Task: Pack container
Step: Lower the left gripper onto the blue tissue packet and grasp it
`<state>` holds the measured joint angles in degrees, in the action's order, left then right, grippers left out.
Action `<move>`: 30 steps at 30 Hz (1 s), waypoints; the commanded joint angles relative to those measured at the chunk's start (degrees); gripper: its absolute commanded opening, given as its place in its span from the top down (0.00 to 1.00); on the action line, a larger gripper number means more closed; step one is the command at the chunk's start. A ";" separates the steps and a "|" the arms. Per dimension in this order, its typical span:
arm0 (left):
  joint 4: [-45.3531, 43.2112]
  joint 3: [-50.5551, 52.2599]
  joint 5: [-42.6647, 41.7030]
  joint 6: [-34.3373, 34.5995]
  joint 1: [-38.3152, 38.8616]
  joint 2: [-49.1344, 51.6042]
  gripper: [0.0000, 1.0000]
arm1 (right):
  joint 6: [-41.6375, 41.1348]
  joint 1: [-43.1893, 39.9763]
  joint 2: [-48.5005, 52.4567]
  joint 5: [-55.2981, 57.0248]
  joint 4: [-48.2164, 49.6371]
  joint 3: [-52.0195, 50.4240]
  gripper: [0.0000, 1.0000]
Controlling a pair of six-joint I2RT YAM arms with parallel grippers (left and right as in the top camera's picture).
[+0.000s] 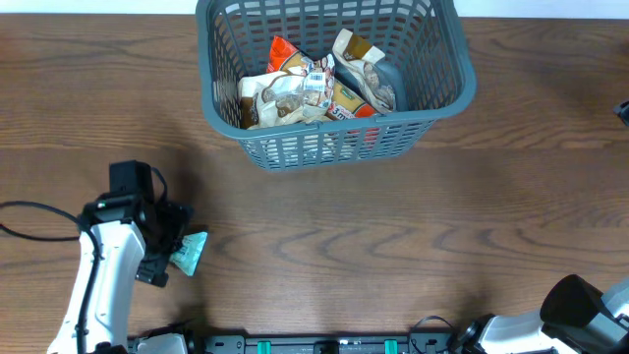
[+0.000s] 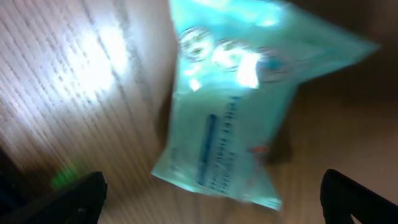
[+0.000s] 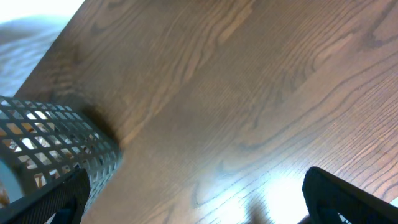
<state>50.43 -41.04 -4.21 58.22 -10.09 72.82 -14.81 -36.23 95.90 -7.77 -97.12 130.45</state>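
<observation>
The container [image 1: 295,149] stands at the 12 o'clock edge of the wooden table [image 1: 393,236], upright, its open top facing the overhead camera. Inside it lies a loose heap of packets [image 1: 314,90], mostly cream and brown, with an orange-red one [image 1: 285,54] tilted against the others toward 11 o'clock; part of the solid bottom shows bare at the 3 o'clock side. Well apart from the basket, at about 8 o'clock on the table, the left arm [image 1: 103,285] reaches in from the near edge, and a teal packet [image 1: 189,252] lies flat on the wood just beside its dark wrist, on the 3 o'clock side of it. In the left wrist view the left gripper [image 2: 214,200] has its jaws spread wide, one dark fingertip [image 2: 74,198] at 7 o'clock of the picture and the other at 5 o'clock, with the teal packet lying between and ahead of them, touched by neither; the view is blurred and its print cannot be read. The right arm [image 1: 580,310] sits at the 5 o'clock corner of the table, far from the basket. The right gripper [image 3: 196,202] also has its jaws wide apart with nothing between them, over bare wood, and a corner of the container's lattice wall shows at 8 o'clock of that view.
</observation>
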 commanded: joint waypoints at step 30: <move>-8.20 8.31 0.85 -1.64 -0.24 -0.04 0.10 | 0.76 -0.55 -0.15 -0.17 -0.15 0.74 0.01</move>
<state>42.44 -33.10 -4.29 57.25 -10.09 72.82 -14.81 -36.23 95.90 -7.77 -97.12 130.45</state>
